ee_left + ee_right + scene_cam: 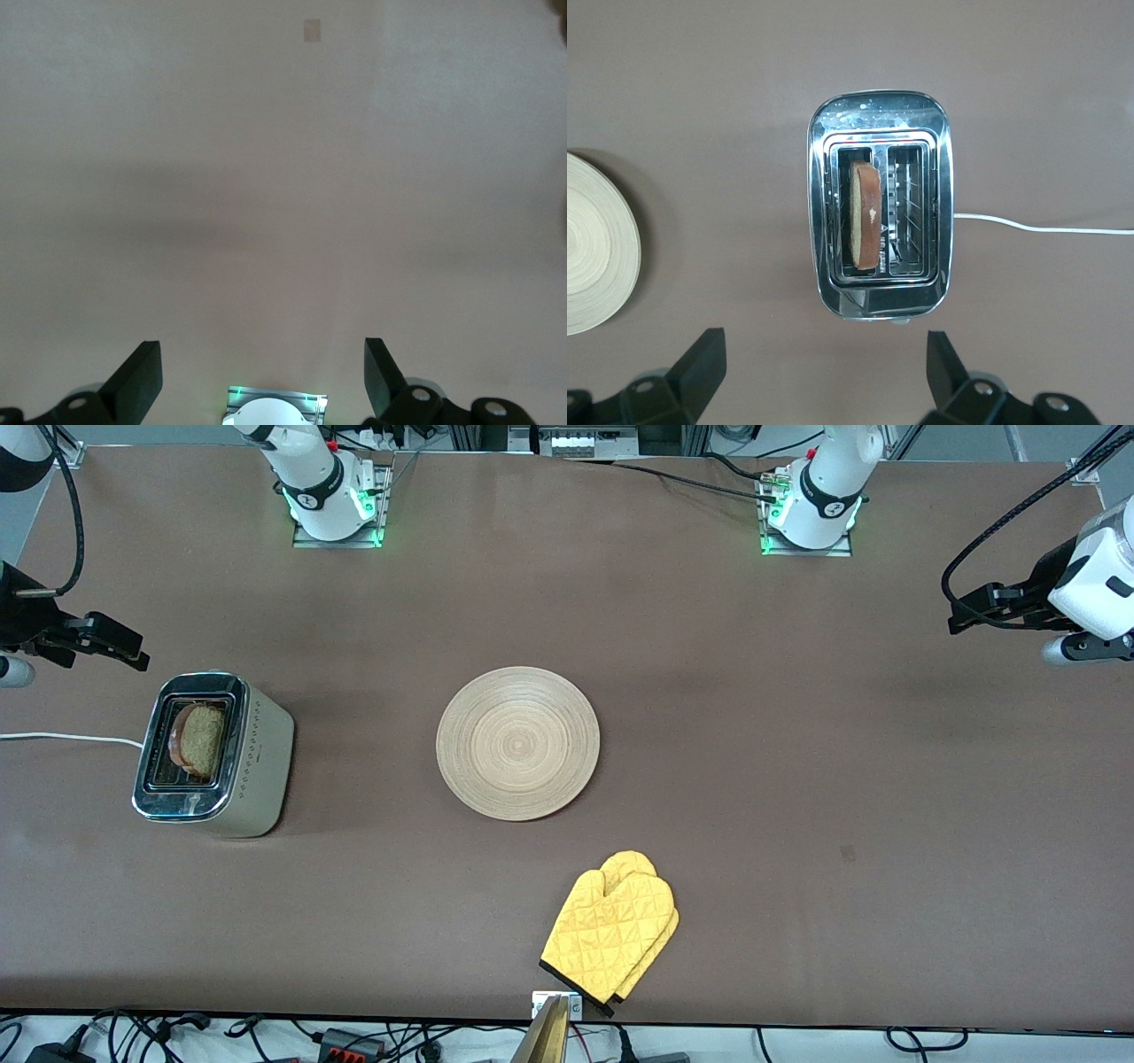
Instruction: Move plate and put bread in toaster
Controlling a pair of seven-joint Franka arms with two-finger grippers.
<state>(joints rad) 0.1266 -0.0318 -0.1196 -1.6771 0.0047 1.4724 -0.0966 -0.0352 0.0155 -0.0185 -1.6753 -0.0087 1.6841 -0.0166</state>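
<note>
Bread (pixel 197 740) stands in the toaster (pixel 213 755) at the frame's left, the plate (pixel 518 742) mid-frame. Right gripper (pixel 124 646), upper left, and left gripper (pixel 970 613), upper right, both hang spread and empty.

Table (pixel 797 762): flat brown surface, matte, spanning the whole front view.

Items lying directly on it: 3, plus 1 cord.

1. Toaster (pixel 217 755): cream-beige sides, chrome top, 2 slots, standing upright toward the right arm's end of the table. White cord (pixel 66 737) runs from it along the surface toward that edge.
2. Plate (pixel 518 742): round, light-tan wood with ring grain, lying flat near the middle, well apart from the toaster.
3. Oven mitt (pixel 611 937): yellow, quilted, dark cuff trim, lying flat nearer the front camera than the plate, by the table edge.
</note>
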